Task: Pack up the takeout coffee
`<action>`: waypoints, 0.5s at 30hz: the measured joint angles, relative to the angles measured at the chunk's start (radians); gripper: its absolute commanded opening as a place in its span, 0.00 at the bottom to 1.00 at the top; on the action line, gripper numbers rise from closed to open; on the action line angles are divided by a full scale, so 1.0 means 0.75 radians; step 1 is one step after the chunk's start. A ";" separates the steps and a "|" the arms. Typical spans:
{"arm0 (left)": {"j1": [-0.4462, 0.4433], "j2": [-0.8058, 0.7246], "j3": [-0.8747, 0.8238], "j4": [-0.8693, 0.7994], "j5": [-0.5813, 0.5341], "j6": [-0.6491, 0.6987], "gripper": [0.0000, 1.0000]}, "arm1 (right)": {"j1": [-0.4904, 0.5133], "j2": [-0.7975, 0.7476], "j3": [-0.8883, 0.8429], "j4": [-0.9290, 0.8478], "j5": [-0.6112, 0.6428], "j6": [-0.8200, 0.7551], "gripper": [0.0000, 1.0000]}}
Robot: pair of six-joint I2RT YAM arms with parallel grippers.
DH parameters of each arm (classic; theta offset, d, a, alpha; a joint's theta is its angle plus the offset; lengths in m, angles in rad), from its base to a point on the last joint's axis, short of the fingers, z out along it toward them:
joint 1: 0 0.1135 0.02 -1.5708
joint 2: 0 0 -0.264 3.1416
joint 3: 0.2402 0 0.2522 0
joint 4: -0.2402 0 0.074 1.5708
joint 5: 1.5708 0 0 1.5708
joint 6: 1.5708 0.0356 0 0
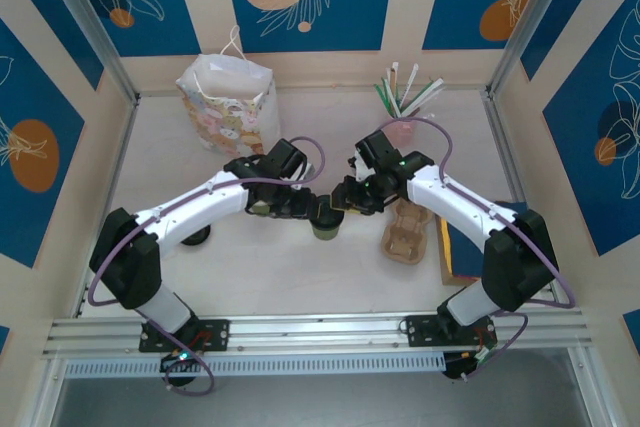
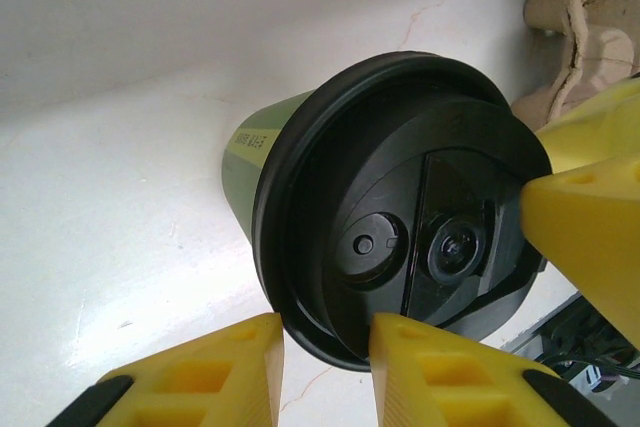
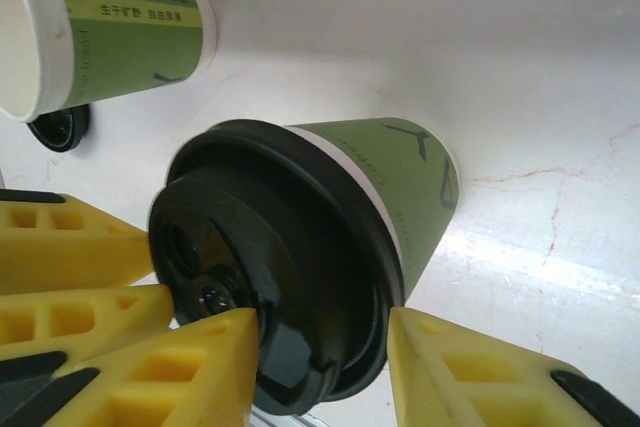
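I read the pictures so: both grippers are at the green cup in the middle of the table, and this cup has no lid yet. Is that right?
Not quite. The cup wears a black lid, which is plain in both wrist views. The rest stands: the left gripper and the right gripper are both at it.

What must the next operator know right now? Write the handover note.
Left gripper: part open at the lid rim of the takeout coffee.
Right gripper: astride the same rim, grip unclear.
Coffee: mid-table, between the two grippers, lid on.
Gift bag: standing at the back left.
Done: cup is lidded.
Left to do: carry it into the bag.
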 measured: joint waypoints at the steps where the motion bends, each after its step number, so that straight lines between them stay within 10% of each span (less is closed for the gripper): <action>1: 0.000 0.003 0.003 -0.005 0.000 0.001 0.28 | 0.000 0.001 0.012 -0.004 0.001 0.000 0.43; 15: -0.001 0.015 0.018 -0.018 0.001 0.012 0.27 | -0.022 0.164 0.150 -0.014 0.015 -0.045 0.40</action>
